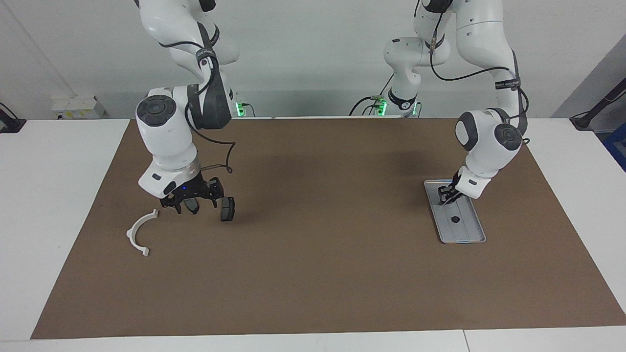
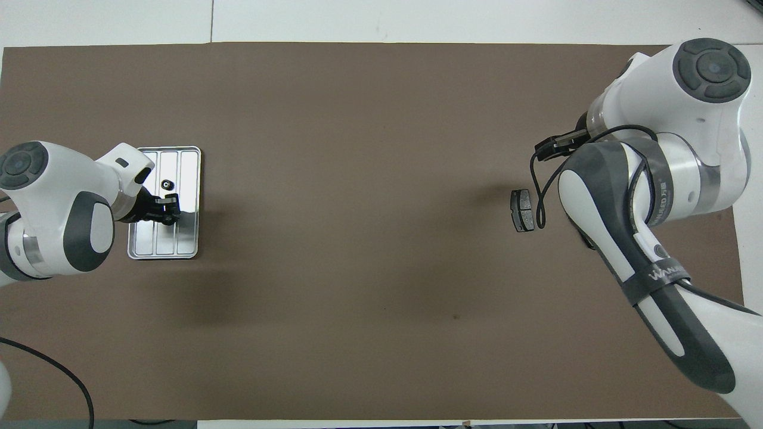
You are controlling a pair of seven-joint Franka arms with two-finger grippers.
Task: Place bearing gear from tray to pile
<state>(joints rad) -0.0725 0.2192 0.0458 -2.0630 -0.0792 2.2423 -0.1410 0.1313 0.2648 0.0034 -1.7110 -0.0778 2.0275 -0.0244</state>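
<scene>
The small black bearing gear (image 1: 455,219) lies on the silver ribbed tray (image 1: 464,237) at the left arm's end of the mat. It also shows in the overhead view (image 2: 167,184) on the tray (image 2: 189,238). My left gripper (image 1: 448,198) hangs low over the tray, closed on something, just short of the gear on the robots' side; it shows in the overhead view too (image 2: 167,208). The pile is at the right arm's end: a white half-ring bracket (image 1: 139,233) and a dark brake-pad piece (image 1: 227,209) (image 2: 522,210). My right gripper (image 1: 188,208) hovers between them, over another dark piece (image 1: 193,205).
A brown mat (image 1: 318,254) covers most of the white table. The right arm's elbow and forearm (image 2: 644,226) hide the bracket in the overhead view. Cables trail from both arms.
</scene>
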